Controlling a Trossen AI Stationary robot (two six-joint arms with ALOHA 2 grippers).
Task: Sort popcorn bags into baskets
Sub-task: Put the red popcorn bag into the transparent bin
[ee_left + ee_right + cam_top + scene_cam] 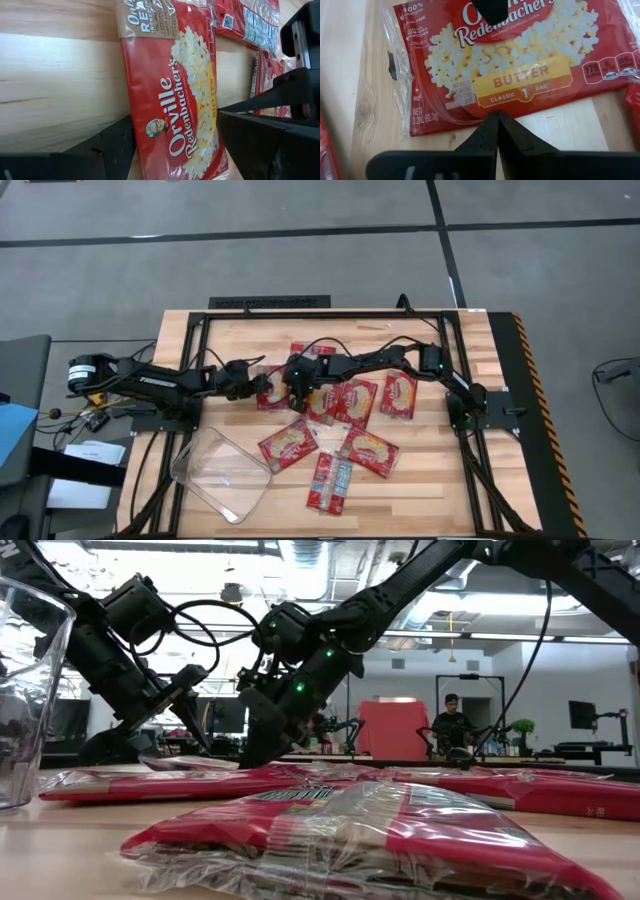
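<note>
Nine or so popcorn bags (371, 451) lie flat and scattered over the wooden counter (430, 480), all of them beyond the basket (221, 470), which sits with nothing visibly in it at the counter's near-left corner; judging by that, sorting has barely begun. Nearest to the basket among the two arms' targets, the left hand (252, 380) reaches in low with its fingers (107, 150) spread apart on either side of one packet (177, 95), seemingly lined up to pinch its narrow width. Close beside it, the right hand (297, 392) hovers just over another packet (505, 65), its fingers pressed together and holding nothing. Each bag is a thin red rectangle in glossy, crinkled clear wrap, likely slippery. That basket is a clear, hard plastic tub with rounded corners.
</note>
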